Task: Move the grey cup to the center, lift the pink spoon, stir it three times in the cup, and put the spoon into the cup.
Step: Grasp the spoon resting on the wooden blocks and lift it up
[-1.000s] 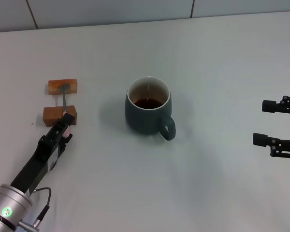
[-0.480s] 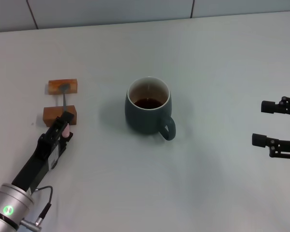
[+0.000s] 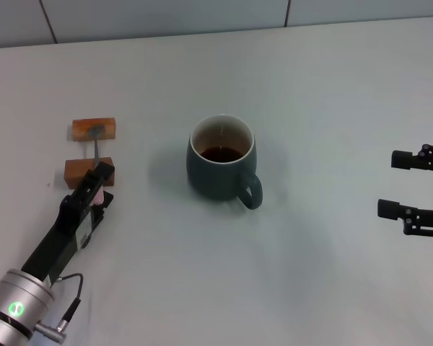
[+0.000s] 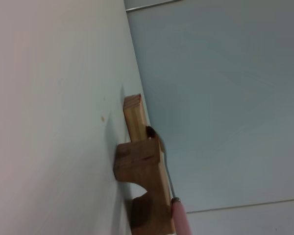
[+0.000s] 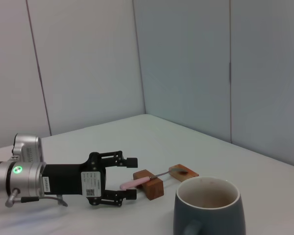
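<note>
**Q:** Where is the mug sitting, and where is the spoon?

**A:** In the head view, the grey cup (image 3: 221, 165) is standing upright near the middle of the white table (image 3: 325, 94). Its loop handle is pointing toward about 5 o'clock, and dark brown liquid is showing inside its cream interior. The pink spoon (image 3: 97, 162) is lying well apart from it, out at the cup's 9 o'clock. It is bridging two small wooden blocks (image 3: 91, 149). Its grey bowl is resting on the far block at 12 o'clock, and its pink handle is crossing the near block and pointing toward 6 o'clock.

**Q:** What are the two arms doing?

**A:** The left gripper (image 3: 99, 184) is reaching in low from about 7 o'clock of the table. Its fingers are standing apart on either side of the pink handle end. The right wrist view shows this most plainly: the two black fingers (image 5: 129, 161) are spread, with the pink handle (image 5: 132, 183) lying between them and a gap showing on each side. The left wrist view is looking along the blocks (image 4: 142, 166) with the spoon's neck and pink handle (image 4: 179, 215) running past them. The right gripper (image 3: 411, 184) is hanging at the table's 3 o'clock edge, well apart from the cup, with its fingers spread wide and nothing between them.
</note>
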